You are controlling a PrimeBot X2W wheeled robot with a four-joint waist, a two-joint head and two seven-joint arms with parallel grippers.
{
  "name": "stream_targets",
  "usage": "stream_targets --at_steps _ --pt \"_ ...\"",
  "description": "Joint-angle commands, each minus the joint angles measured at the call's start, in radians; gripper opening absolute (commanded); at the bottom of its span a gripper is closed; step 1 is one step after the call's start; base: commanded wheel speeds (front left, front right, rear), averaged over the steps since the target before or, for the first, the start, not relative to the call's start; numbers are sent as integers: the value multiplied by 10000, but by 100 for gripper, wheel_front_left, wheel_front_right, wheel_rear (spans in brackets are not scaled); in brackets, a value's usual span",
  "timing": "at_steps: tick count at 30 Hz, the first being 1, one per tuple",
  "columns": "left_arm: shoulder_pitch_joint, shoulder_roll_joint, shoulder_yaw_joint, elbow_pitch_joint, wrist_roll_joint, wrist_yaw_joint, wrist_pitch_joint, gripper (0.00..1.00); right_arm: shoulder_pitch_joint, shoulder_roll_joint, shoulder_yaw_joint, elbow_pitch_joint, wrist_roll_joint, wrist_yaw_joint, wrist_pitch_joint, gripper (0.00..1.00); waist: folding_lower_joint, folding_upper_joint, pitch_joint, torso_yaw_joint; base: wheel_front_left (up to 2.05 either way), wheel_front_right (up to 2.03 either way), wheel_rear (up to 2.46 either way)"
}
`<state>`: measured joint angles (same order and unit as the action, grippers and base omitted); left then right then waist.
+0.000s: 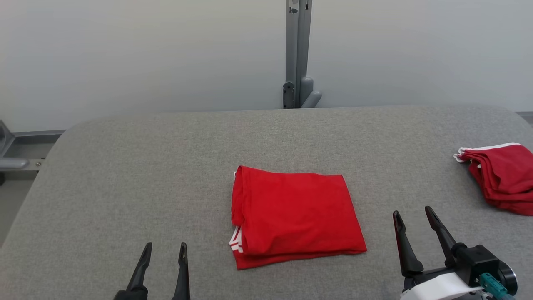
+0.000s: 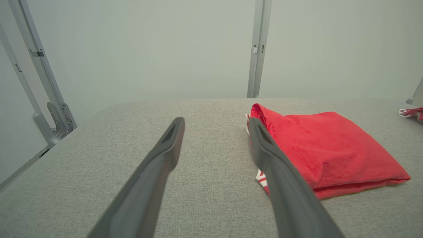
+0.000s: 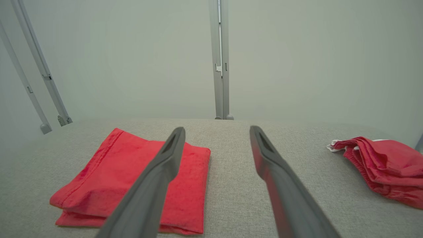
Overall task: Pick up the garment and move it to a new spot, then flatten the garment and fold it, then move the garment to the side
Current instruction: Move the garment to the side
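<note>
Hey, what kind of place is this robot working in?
Probably a robot test cell for folding clothes: grey padded table, plain pale wall with a metal post, one folded red garment, a second garment bunched aside.

Grey fabric surface (image 1: 166,166) stretches wide, rounded at its far corners, with a plain pale wall (image 1: 145,54) right behind it. A grey metal post (image 1: 296,50) runs up that wall at centre, a small bracket at its foot. Off the left edge, a grey rail (image 1: 16,162) sits lower than the surface. Far right, near the edge, a red cloth with white trim (image 1: 501,175) lies on the surface — loosely bunched, layers showing.
</note>
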<state>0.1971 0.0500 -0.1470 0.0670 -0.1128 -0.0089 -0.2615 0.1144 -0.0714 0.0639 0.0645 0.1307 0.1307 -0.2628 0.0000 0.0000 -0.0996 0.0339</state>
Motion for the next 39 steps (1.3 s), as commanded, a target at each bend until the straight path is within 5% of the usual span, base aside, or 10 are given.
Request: stream_targets --at_steps 1,14,24,30,39 --pt "15 14 -8 -8 69 14 -41 100 99 12 -14 25 91 -2 -26 100 0 0 18 56 0 0 0" --pt "-277 14 -581 -22 420 59 -41 100 -417 -56 -68 1022 957 -2 -25 100 0 0 455 702 0 0 0" --pt "-773 16 -1282 9 360 -23 -42 100 -2758 -1662 2263 4223 5088 -2 -27 100 0 0 1314 1462 0 0 0" --pt "-1309 16 -1544 -28 253 8 -41 100 -3889 -2717 3933 4853 7681 -2 -18 100 0 0 2090 1761 0 0 0" --pt "-1804 16 -1645 63 276 -48 -41 100 -4550 -3458 5463 4704 11052 -2 336 100 0 0 2566 1938 0 0 0"
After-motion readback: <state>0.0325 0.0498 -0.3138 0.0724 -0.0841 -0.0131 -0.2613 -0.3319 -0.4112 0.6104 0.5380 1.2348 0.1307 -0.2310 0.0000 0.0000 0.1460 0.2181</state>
